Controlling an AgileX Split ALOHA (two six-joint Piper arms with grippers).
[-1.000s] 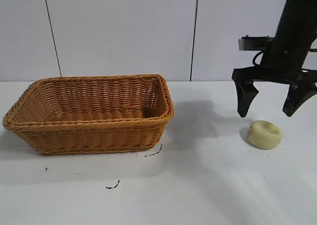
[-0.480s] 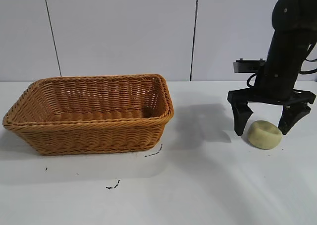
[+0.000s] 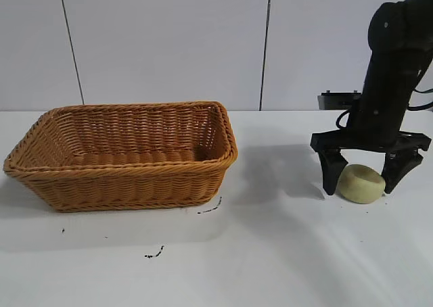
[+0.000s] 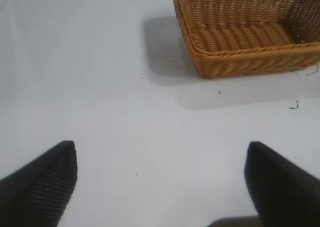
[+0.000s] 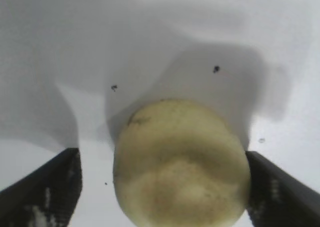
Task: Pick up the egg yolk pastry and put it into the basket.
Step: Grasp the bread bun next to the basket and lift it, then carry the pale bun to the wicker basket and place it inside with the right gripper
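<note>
The egg yolk pastry (image 3: 361, 184), a small pale yellowish-green bun, lies on the white table at the right. My right gripper (image 3: 362, 180) is open and lowered around it, one finger on each side, tips near the table. In the right wrist view the pastry (image 5: 181, 162) fills the gap between the fingers (image 5: 46, 187), close to one and apart from the other. The orange-brown wicker basket (image 3: 122, 175) stands at the left, empty. My left gripper (image 4: 160, 179) is open over bare table, out of the exterior view; the basket (image 4: 240, 62) shows far off in its wrist view.
A white wall with dark seams stands behind the table. Small dark marks (image 3: 211, 208) lie on the table in front of the basket. Bare table lies between basket and pastry.
My right gripper has come down from above the pastry until its open fingers straddle it. The pastry and basket have not moved.
</note>
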